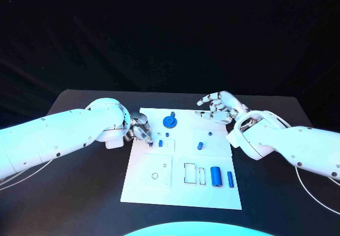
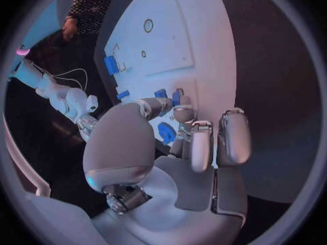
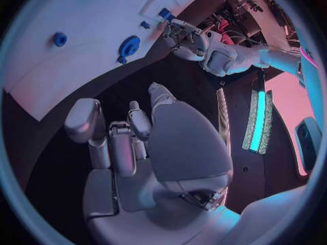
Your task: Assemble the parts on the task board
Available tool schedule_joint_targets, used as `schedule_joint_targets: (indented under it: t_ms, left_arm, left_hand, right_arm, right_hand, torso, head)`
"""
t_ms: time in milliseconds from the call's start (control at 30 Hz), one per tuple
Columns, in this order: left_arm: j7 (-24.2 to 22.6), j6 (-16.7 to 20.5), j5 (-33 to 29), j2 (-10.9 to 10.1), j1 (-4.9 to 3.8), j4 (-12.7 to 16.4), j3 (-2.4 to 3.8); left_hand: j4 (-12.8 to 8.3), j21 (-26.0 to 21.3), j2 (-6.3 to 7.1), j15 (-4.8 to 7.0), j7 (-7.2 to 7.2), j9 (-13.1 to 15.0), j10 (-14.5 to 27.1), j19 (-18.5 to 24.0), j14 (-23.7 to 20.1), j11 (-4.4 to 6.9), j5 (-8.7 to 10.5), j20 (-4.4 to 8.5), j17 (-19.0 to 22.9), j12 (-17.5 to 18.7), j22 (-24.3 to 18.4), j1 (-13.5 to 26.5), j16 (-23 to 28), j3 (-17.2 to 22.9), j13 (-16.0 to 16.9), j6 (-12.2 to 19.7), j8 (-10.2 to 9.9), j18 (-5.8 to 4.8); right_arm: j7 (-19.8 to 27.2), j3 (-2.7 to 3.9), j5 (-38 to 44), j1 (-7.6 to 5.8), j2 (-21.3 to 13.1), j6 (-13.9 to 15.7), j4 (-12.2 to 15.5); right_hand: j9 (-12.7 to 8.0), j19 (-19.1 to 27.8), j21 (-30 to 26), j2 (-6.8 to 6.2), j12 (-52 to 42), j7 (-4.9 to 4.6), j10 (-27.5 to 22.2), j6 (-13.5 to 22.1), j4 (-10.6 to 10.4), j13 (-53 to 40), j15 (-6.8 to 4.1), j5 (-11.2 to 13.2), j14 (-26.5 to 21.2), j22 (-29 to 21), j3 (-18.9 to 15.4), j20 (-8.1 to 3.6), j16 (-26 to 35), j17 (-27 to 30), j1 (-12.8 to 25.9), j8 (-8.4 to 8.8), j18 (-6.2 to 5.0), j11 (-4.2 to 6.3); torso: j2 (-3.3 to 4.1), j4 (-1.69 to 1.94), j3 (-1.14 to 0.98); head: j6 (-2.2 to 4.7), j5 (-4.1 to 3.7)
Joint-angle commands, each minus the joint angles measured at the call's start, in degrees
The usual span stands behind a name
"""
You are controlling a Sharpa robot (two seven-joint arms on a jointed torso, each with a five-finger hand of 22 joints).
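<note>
The white task board lies mid-table. My left hand hovers at the board's left edge, and its fingertips pinch a small blue part. Just beside them a small blue peg stands on the board. A round blue part sits near the far edge, and another small blue part lies at mid-board. Two blue cylinders lie side by side near the right edge. My right hand is raised over the board's far right corner, fingers apart and holding nothing.
The board has rectangular slots beside the cylinders and a small ring-shaped hole in its near left panel. The black table surrounds the board on all sides.
</note>
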State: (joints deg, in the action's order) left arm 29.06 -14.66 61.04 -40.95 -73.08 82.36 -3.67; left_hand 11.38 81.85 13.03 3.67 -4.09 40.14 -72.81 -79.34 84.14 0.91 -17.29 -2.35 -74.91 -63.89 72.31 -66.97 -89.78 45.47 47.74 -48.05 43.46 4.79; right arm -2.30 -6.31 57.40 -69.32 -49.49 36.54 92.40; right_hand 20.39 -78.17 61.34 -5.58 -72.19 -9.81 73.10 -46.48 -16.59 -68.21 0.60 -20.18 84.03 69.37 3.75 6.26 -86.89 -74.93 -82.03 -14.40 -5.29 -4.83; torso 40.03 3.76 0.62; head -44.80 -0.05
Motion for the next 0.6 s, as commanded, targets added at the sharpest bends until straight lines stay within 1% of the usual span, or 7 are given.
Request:
schedule_joint_targets:
  t_ms: [33,67,133,233,400,433,600]
  left_arm:
    - [0.37,-1.67,1.09,0.17,0.11,-0.07,-0.03]
    - [0.4,-1.67,1.18,0.19,0.13,-0.08,-0.04]
    - [0.46,-1.73,1.32,0.23,0.18,-0.07,-0.05]
    - [0.52,-1.87,1.45,0.27,0.23,-0.02,-0.07]
    - [0.57,-2.04,1.52,0.27,0.26,0.04,-0.08]
    - [0.58,-2.05,1.54,0.26,0.27,0.05,-0.08]
    - [0.62,-1.96,1.58,0.25,0.28,-0.09,-0.08]
  left_hand:
    - [-8.59,0.26,-0.39,0.34,0.77,7.37,-0.33,-0.5,5.86,0.1,-0.24,-0.08,-15.09,-0.27,0.08,0.38,-0.22,8.78,-0.06,-1.21,0.19,-0.96]
    - [-8.61,0.26,-0.38,0.35,0.78,7.39,-0.36,-0.49,5.86,0.1,-0.29,-0.07,-15.09,-0.29,0.07,0.44,-0.22,8.84,-0.03,-1.22,0.21,-0.95]
    - [-8.61,0.26,-0.38,0.35,0.78,7.39,-0.36,-0.49,5.86,0.1,-0.29,-0.07,-15.09,-0.29,0.07,0.44,-0.22,8.84,-0.03,-1.22,0.21,-0.95]
    - [-8.62,0.26,-0.37,0.35,0.79,7.4,-0.39,-0.5,5.86,0.11,-0.33,-0.07,-15.09,-0.31,0.08,0.48,-0.22,8.88,0.0,-1.24,0.22,-0.95]
    - [-8.65,0.27,-0.36,0.36,0.8,7.41,-0.39,-0.5,5.86,0.12,-0.4,-0.06,-15.09,-0.27,0.09,0.55,-0.22,8.94,-0.06,-1.26,0.25,-0.96]
    - [-8.65,0.27,-0.36,0.36,0.8,7.41,-0.39,-0.5,5.86,0.12,-0.4,-0.06,-15.09,-0.27,0.09,0.55,-0.22,8.94,-0.06,-1.26,0.25,-0.96]
    - [-8.65,0.27,-0.36,0.36,0.8,7.41,-0.39,-0.5,5.86,0.12,-0.4,-0.06,-15.09,-0.27,0.09,0.55,-0.22,8.94,-0.06,-1.26,0.25,-0.96]
  right_arm:
    - [0.42,0.02,-0.02,0.03,-0.06,-0.4,0.16]
    - [0.42,0.02,-0.02,0.03,-0.08,-0.4,0.18]
    - [0.42,0.02,-0.02,0.03,-0.1,-0.39,0.19]
    - [0.42,0.02,-0.03,0.03,-0.11,-0.4,0.2]
    - [0.41,0.02,-0.03,0.03,-0.14,-0.42,0.22]
    - [0.41,0.02,-0.03,0.03,-0.15,-0.42,0.22]
    - [0.43,0.02,-0.03,0.03,-0.18,-0.41,0.23]
  right_hand:
    - [-0.05,0.11,-0.2,-0.45,-0.06,0.1,-0.19,0.26,0.0,0.07,-0.28,-0.24,4.24,-0.04,0.33,-0.11,0.23,-7.97,0.34,-0.35,-0.67,0.12]
    - [-0.05,0.11,-0.2,-0.45,-0.06,0.1,-0.19,0.26,0.0,0.07,-0.28,-0.24,4.24,-0.04,0.33,-0.11,0.23,-7.97,0.34,-0.35,-0.67,0.12]
    - [-0.08,0.06,-0.15,-0.47,-0.04,0.09,-0.22,0.29,-0.04,0.12,-0.28,-0.24,4.24,0.03,0.41,-0.12,0.23,-7.97,0.4,-0.41,-0.65,0.11]
    - [-0.08,0.06,-0.15,-0.47,-0.04,0.09,-0.22,0.29,-0.04,0.12,-0.28,-0.24,4.24,0.03,0.41,-0.12,0.23,-7.97,0.4,-0.41,-0.65,0.11]
    - [-0.08,0.06,-0.15,-0.47,-0.04,0.09,-0.22,0.29,-0.04,0.12,-0.28,-0.24,4.24,0.03,0.41,-0.12,0.23,-7.97,0.4,-0.41,-0.65,0.11]
    - [-0.08,0.06,-0.15,-0.47,-0.04,0.09,-0.22,0.29,-0.04,0.12,-0.28,-0.24,4.24,0.03,0.41,-0.12,0.23,-7.97,0.4,-0.41,-0.65,0.11]
    - [-0.08,0.06,-0.15,-0.47,-0.04,0.09,-0.22,0.29,-0.04,0.12,-0.28,-0.24,4.24,0.03,0.41,-0.12,0.23,-7.97,0.4,-0.41,-0.65,0.11]
  torso:
    - [-0.02,0.06,-0.02]
    - [-0.01,0.08,-0.05]
    - [-0.02,0.08,0.02]
    - [0.01,0.04,0.07]
    - [-0.01,0.04,0.04]
    - [-0.03,0.04,0.05]
    - [-0.03,0.05,0.04]
  head:
    - [0.13,0.0]
    - [0.13,0.02]
    - [0.08,0.0]
    - [-0.01,0.03]
    - [-0.12,0.04]
    - [-0.3,0.05]
    - [-0.21,0.09]
